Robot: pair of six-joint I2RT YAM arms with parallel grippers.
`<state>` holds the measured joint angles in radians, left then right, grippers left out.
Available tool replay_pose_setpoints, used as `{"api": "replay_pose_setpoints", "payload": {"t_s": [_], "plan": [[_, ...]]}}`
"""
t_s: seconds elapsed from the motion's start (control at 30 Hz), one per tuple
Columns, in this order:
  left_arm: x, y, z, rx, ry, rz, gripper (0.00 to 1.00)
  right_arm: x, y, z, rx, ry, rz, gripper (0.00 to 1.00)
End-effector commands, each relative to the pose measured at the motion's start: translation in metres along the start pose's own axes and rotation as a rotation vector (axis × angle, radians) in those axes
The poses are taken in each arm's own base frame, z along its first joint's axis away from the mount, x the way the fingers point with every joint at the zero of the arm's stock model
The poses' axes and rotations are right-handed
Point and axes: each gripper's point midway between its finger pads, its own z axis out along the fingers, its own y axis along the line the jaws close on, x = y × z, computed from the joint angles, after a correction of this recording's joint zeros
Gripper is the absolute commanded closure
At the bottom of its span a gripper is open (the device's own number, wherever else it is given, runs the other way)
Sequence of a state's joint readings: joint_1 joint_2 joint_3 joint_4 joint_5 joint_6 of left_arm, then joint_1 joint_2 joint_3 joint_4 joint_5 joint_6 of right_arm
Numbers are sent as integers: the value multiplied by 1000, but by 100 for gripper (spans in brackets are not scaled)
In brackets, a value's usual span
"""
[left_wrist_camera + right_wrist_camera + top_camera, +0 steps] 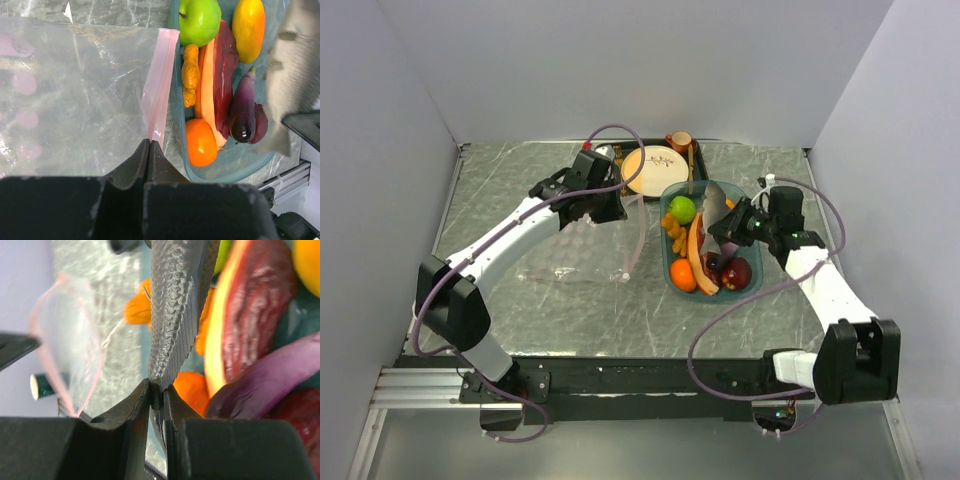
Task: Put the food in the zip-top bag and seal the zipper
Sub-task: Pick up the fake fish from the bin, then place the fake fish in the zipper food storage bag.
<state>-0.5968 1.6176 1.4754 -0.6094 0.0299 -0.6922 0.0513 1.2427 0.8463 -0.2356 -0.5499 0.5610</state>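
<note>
Grey scaly toy fish held by one end over teal translucent oval tray w/ right gripper jaws pinched tight on it. Left gripper jaws closed on pale pink zipper strip of clear crinkly bag, lying on table beside tray.

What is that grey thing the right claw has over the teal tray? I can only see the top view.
Observer: A toy fish. The right wrist view shows its scales, with the right claw pinching its thin end.
Visitor: Is the left claw gripping anything?
Observer: Yes. Its wrist view shows the left claw shut on the pink zipper of the zip-top bag.
Visitor: Is the bag open?
Observer: The right wrist view shows its pink edge bowed into a loop, so the mouth gapes.
</note>
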Motion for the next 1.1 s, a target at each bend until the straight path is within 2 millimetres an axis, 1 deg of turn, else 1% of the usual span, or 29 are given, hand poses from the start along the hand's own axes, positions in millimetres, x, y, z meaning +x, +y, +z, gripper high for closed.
{"api": "replay_pose_setpoints", "payload": {"t_s": [0.0,0.03,0.1,0.13,0.2,0.23,0.3,0.43,0.53,0.57,0.7,0.73,0.8,0.83,0.93,1.03,1.07], "plan": [[-4,-5,1,27,-8,7,99,8,37,-21,-122,43,-88,92],[-4,-5,2,27,-7,7,99,13,47,-24,-162,71,-99,91],[-3,-5,4,25,-2,10,99,22,57,-24,-190,108,-148,92],[-5,-6,3,27,-8,8,99,31,66,-25,-201,146,-169,92],[-6,-5,3,23,-12,13,99,44,75,-25,-227,206,-215,92],[-8,-5,3,22,-18,14,99,50,84,-25,-250,231,-239,92],[-8,-4,4,12,-18,17,99,55,89,-24,-265,253,-264,95],[-7,-4,6,14,-11,16,99,64,100,-23,-310,292,-295,95],[-8,-6,5,29,-22,12,99,71,103,-19,-322,337,-302,95],[-8,-6,5,31,-25,12,99,76,102,-15,-325,364,-302,95],[-8,-6,5,28,-21,12,99,93,109,-5,-363,450,-293,94],[-7,-8,4,37,-18,14,99,97,105,1,-350,470,-290,94],[-8,-9,3,47,-20,16,99,104,108,3,-357,493,-306,94],[-8,-10,3,51,-21,17,99,106,107,7,-353,505,-308,94],[-8,-14,0,73,-15,30,99,109,107,15,-350,521,-305,94],[-1,-21,-2,122,22,78,99,106,107,22,-345,530,-305,93],[3,-18,1,111,45,91,99,106,109,24,-352,537,-304,93]]}}
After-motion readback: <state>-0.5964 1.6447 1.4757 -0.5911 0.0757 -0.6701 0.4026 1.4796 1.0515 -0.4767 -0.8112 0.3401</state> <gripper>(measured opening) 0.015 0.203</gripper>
